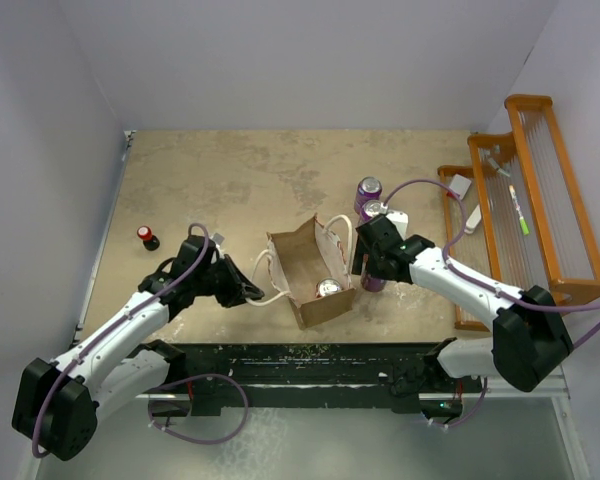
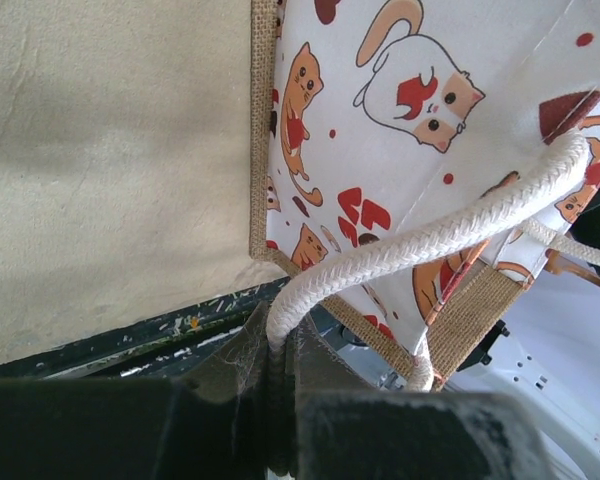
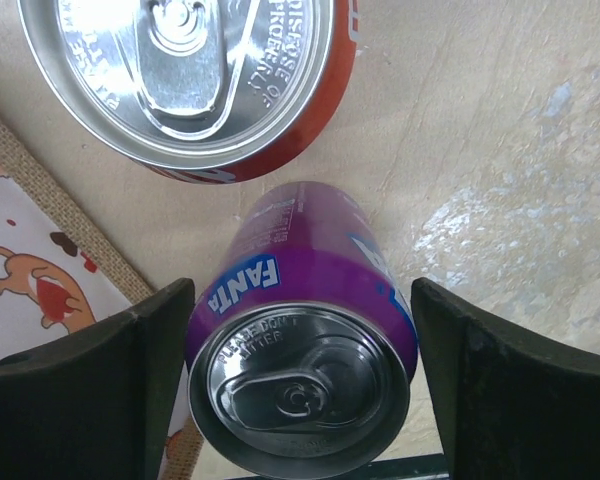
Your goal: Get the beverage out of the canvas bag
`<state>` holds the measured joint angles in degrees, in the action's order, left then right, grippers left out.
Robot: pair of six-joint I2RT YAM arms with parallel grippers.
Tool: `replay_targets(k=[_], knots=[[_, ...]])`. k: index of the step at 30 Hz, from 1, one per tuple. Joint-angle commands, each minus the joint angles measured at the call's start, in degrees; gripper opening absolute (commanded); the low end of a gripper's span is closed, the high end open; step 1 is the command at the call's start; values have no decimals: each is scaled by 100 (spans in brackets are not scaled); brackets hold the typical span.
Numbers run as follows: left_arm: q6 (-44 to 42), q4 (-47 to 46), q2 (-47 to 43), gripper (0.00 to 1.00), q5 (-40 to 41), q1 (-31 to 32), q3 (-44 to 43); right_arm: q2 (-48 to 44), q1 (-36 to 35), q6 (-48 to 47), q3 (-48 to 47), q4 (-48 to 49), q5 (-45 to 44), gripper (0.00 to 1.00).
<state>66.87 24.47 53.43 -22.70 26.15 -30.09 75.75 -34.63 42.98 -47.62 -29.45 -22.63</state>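
Note:
The canvas bag (image 1: 302,268) stands open mid-table, with a silver-topped can (image 1: 328,288) inside near its front right corner. My left gripper (image 1: 252,294) is shut on the bag's white rope handle (image 2: 430,235), to the left of the bag; its fingers (image 2: 320,370) pinch the rope, and the cat-print outside (image 2: 380,130) fills much of that view. My right gripper (image 1: 370,265) is open around an upright purple Fanta can (image 3: 300,330) just right of the bag, one finger (image 3: 160,350) on each side. The can's base looks to be at table level.
An orange-red can (image 3: 190,70) stands just beyond the Fanta can; it also shows in the top view (image 1: 375,210), with another purple can (image 1: 368,190) behind it. A small red-capped bottle (image 1: 147,237) stands at the left. A wooden rack (image 1: 525,200) lines the right edge.

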Motion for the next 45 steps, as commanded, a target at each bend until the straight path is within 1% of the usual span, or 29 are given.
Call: replay_targets(k=[1, 2, 3, 10, 18, 23, 25, 27, 30, 34, 39, 42, 45], knots=[[-114, -256, 35, 0, -158, -5, 80, -34, 28, 4, -204, -20, -23, 95], [-143, -258, 50, 0, -172, -5, 88, -34, 28, 10, -227, -43, -38, 99], [-156, -258, 58, 0, -192, -5, 90, -41, 27, 16, -259, -84, -54, 100], [-197, -311, 101, 0, -349, -5, 88, -326, 35, -65, -470, -227, -48, 100], [-431, -310, 300, 0, -614, -5, 18, -1289, 29, -456, -481, -463, 212, 100], [-590, -184, 340, 0, -714, -5, -75, -2012, 32, -603, -879, -801, 197, 100], [-608, -156, 335, 0, -730, -5, -114, -2242, 28, -941, -1125, -559, 417, 100], [-604, -154, 340, 0, -749, -5, -136, -2333, 27, -1234, -1405, -255, 855, 100], [-611, -170, 367, 0, -785, -5, -184, -2235, 28, -1291, -1817, -167, 1382, 99], [-649, -68, 356, 0, -817, -5, -289, -1881, 11, -1458, -2345, 19, 2386, 96], [-657, 66, 227, 0, -813, -4, -294, -1421, -242, -1495, -2615, 437, 3227, 94], [-664, 139, 167, 0, -798, -5, -260, -1061, -793, -1639, -2785, 372, 3132, 94], [-683, 199, 120, 0, -794, -5, -241, -570, -1681, -1848, -3108, 23, 2510, 93]])
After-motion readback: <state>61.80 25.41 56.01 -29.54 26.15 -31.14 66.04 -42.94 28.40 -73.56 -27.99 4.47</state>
